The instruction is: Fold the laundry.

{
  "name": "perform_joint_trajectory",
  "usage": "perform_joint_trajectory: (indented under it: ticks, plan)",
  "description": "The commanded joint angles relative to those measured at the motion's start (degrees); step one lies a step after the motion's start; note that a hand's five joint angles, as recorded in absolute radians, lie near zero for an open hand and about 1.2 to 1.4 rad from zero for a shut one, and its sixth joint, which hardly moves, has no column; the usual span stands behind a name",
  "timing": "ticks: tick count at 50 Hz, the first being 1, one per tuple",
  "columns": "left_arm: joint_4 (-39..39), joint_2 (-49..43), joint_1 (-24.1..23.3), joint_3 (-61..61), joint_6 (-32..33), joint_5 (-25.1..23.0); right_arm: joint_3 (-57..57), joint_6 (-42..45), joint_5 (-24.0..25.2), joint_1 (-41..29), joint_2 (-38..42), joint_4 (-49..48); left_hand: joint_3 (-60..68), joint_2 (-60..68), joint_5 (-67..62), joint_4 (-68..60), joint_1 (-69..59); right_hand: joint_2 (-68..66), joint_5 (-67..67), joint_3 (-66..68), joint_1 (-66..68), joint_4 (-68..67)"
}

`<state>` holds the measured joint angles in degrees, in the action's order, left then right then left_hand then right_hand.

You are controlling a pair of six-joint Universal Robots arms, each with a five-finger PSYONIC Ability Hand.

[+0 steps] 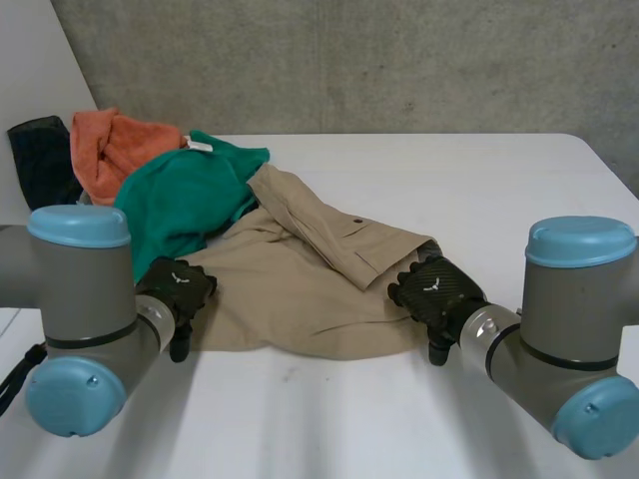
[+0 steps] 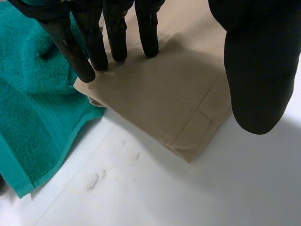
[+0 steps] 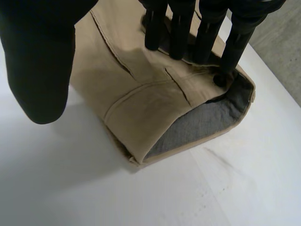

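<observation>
A tan pair of trousers (image 1: pixel 300 289) lies crumpled in the middle of the white table (image 1: pixel 449 180), one part folded back over itself. My left hand (image 1: pixel 178 289) rests at its left edge. In the left wrist view its fingers (image 2: pixel 117 33) are straight, tips down on the tan cloth (image 2: pixel 160 99) near a corner, thumb held apart. My right hand (image 1: pixel 431 289) is at the garment's right end. There its straight fingers (image 3: pixel 181 28) touch the waistband area (image 3: pixel 141 94) beside the grey lining (image 3: pixel 202 122), thumb apart. Both hands are open and grip nothing.
A green towel (image 1: pixel 190 200) overlaps the trousers' far left part and lies beside my left fingers (image 2: pixel 33 108). Behind it sit an orange towel (image 1: pixel 115 150) and a black item (image 1: pixel 40 160) at the table's far left. Bare table stretches along the near side and to the right.
</observation>
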<state>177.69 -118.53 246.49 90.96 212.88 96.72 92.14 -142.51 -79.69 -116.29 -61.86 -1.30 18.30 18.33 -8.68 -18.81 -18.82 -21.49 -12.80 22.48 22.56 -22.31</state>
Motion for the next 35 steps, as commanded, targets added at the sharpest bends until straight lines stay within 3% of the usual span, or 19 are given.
perform_joint_trajectory:
  ticks: [1,4,6,9,14,18,22,28,35]
  plan:
    - [2.9,-3.6,0.3,-0.9,4.5,0.1,-1.6,1.5,-1.1,-0.5,2.7,-2.5,6.2,6.2,-5.8,-5.7,-5.7,-21.6,-20.3,20.6,20.5,-20.8]
    - [5.5,-4.3,0.3,-1.2,5.4,0.6,-2.3,1.6,-2.4,-0.5,3.4,-3.8,22.5,22.4,-22.1,-21.9,-21.9,-43.8,-42.5,42.8,42.7,-43.0]
    - [8.2,-4.3,0.1,-1.5,6.0,1.2,-3.1,1.6,-3.7,-0.6,3.9,-4.2,41.9,41.9,-41.5,-41.4,-41.4,-58.5,-57.1,57.5,57.4,-57.6]
    - [11.0,-4.1,0.0,-1.8,6.7,2.2,-3.5,1.6,-5.1,-0.7,3.6,-4.1,61.7,61.6,-61.3,-61.1,-61.1,-58.5,-57.2,57.5,57.4,-57.7]
    - [12.2,0.1,-0.7,-3.2,6.7,4.3,-3.6,-0.5,-7.2,0.1,-2.5,-2.9,61.7,61.7,-61.3,-61.2,-61.2,-58.5,-57.2,57.5,57.4,-57.7]
    - [10.8,7.8,-1.4,-4.1,3.7,1.5,-6.2,-1.5,-6.4,2.4,-9.9,1.2,61.7,61.7,-61.3,-61.2,-61.2,-58.5,-57.2,57.5,57.4,-57.7]
    - [6.4,17.6,-1.7,-7.1,-0.9,-2.5,-13.2,-2.3,-5.2,5.1,-15.6,12.0,61.7,61.7,-61.3,-61.2,-61.2,-58.5,-57.2,57.5,57.4,-57.7]
    - [-7.9,29.0,-2.9,-16.7,-8.6,-6.5,-29.5,-3.0,-2.7,8.2,-19.3,34.1,61.7,61.7,-61.3,-61.2,-61.2,-58.5,-57.2,57.5,57.4,-57.7]
    - [-22.1,27.6,-3.6,-27.7,-13.5,-7.6,-41.2,-2.9,-0.2,9.8,-17.6,49.3,61.7,61.7,-61.3,-61.2,-61.2,-58.5,-57.2,57.5,57.4,-57.7]
